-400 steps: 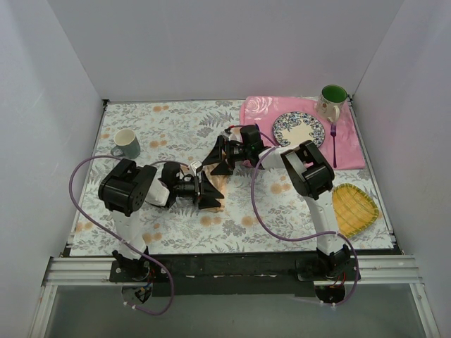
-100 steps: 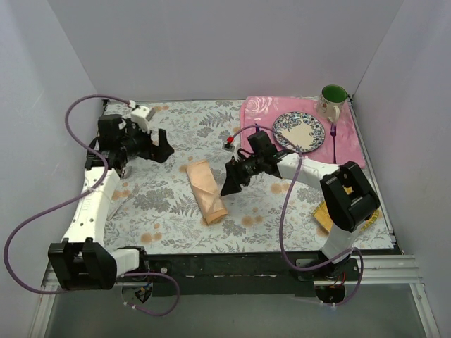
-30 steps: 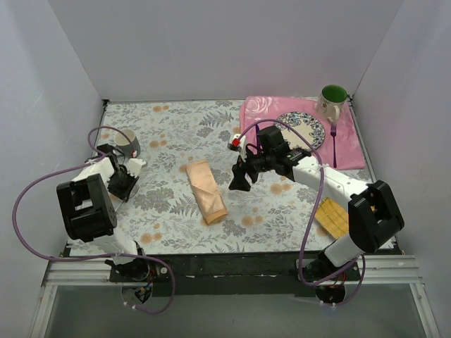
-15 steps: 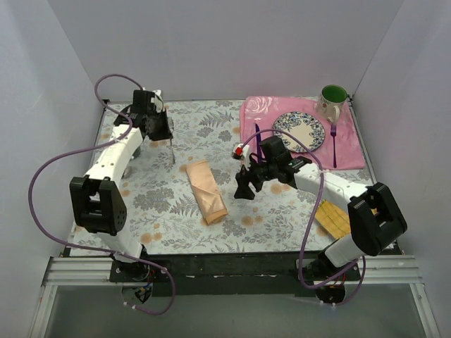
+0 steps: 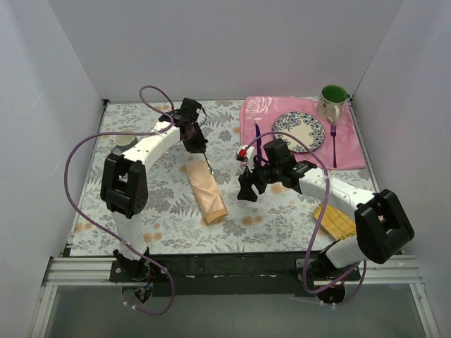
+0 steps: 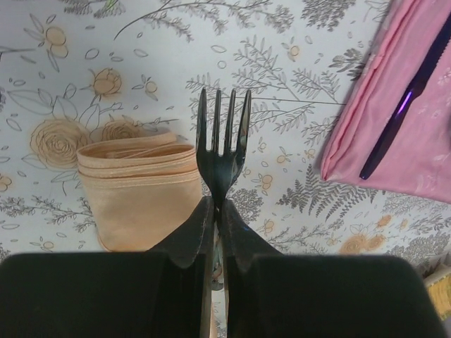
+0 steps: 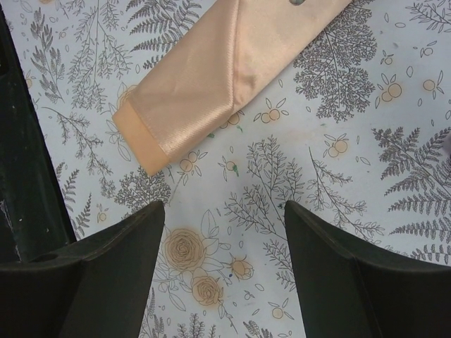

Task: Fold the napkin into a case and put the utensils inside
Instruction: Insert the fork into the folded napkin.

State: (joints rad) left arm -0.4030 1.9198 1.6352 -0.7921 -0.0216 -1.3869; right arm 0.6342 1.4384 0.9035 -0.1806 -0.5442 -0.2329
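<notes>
The floral-printed tabletop (image 5: 162, 211) is boxed by white walls (image 5: 211, 49) on three sides, with open cloth left of the case and in front of it. A glossy pink placemat (image 5: 257, 113) fills the far right corner. The case (image 5: 206, 191), a narrow peach satin pouch, lies slanted at mid-table. The right pincer (image 7: 224, 208) hangs released just right of it, not touching. The left pincer (image 6: 215, 205) is clenched on a slim dark fork (image 6: 223, 148), whose tines are just beside the case's layered far end. A purple knife (image 6: 403, 109) lies along the placemat's left edge.
</notes>
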